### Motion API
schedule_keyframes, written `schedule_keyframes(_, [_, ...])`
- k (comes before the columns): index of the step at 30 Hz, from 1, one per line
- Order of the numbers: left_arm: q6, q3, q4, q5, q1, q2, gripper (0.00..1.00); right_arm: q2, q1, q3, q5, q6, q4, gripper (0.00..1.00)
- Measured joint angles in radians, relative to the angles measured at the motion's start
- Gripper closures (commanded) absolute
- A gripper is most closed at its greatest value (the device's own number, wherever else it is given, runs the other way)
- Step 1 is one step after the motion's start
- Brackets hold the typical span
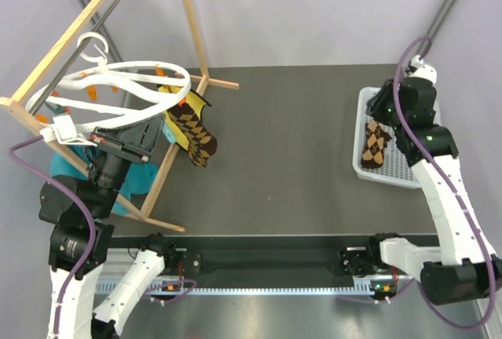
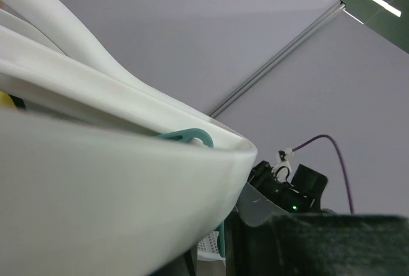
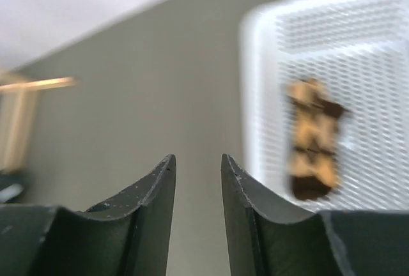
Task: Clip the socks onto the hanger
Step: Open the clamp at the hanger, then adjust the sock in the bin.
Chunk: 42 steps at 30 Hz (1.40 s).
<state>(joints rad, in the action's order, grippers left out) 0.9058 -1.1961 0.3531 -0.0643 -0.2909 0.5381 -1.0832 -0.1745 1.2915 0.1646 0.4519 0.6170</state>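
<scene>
**Two-arm rig, one sock hung and one to go.** We see one long brown-and-tan argyle sock (image 1: 196, 131) hanging from the rim of the large white plastic ring hanger (image 1: 141, 65), on the side facing the middle of the dark counter (image 1: 290, 158). The hanger is hung in the slanted wooden frame rack (image 1: 192, 25) at far left. The second argyle sock (image 3: 311, 138) lies flat in the white mesh basket (image 1: 365, 168) at far right.

The right hand (image 3: 197, 167) hangs above the basket area. Its fingers are a narrow gap apart and nothing is between them. The left hand (image 1: 133, 136) sits close under the ring. White plastic fills its wrist view, and it is closed, most likely on the hanger.

We judge the step in hand to be fetching the second sock, and we see these risks:

- **Grasp:** so narrow a gap may push the fabric along instead of straddling it.
- **Basket:** fingertips driven too deep may catch the mesh and drag the light basket.
- **Grip point:** a hold at mid-length would leave the cuff drooping, which makes it awkward to feed into a small orange clip (image 1: 92, 92).
- **Hanger:** the left hand most likely holds the ring, but a nudge from either hand could swing it, shifting the clip or loosening the hung sock.
- **Neighbours:** the black-trimmed yellow cloth (image 1: 200, 103) and plain teal cloth (image 1: 67, 168) crowd that area and could be snagged.
</scene>
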Motion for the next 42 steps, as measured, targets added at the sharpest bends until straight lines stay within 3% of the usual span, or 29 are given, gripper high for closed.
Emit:
schedule_keyframes(3, [-0.008,-0.006,0.011,-0.006,0.0,0.001,1.0,-0.054,0.117,-0.106,0.072,-0.023,-0.048,0.52])
schedule_keyframes(6, [-0.012,-0.006,0.015,-0.012,0.0,0.001,1.0,-0.219,0.195,-0.134,0.108,-0.057,-0.079,0.46])
schedule_keyframes(14, [-0.026,-0.01,0.023,-0.014,0.0,0.003,1.0,-0.554,0.249,-0.124,0.155,-0.106,-0.167,0.41])
schedule_keyframes(20, [-0.037,-0.013,0.026,-0.014,0.0,0.004,1.0,-0.739,0.249,-0.032,0.188,-0.121,-0.185,0.53])
schedule_keyframes(23, [-0.04,-0.014,0.026,-0.014,0.0,0.007,1.0,-0.783,0.249,-0.006,0.229,-0.139,-0.183,0.77])
schedule_keyframes(27, [-0.041,-0.014,0.026,-0.014,0.0,0.012,1.0,-0.793,0.25,0.023,0.27,-0.157,-0.181,1.0])
schedule_keyframes(32, [-0.04,-0.014,0.026,-0.014,0.0,0.015,1.0,-0.76,0.259,0.051,0.264,-0.162,-0.18,1.0])
schedule_keyframes(37, [-0.04,-0.014,0.025,-0.017,0.0,0.015,1.0,-0.601,0.309,0.052,0.138,-0.135,-0.176,1.0])
schedule_keyframes(42, [-0.04,-0.014,0.024,-0.018,0.0,0.015,1.0,-0.531,0.362,0.1,0.117,-0.126,-0.172,1.0])
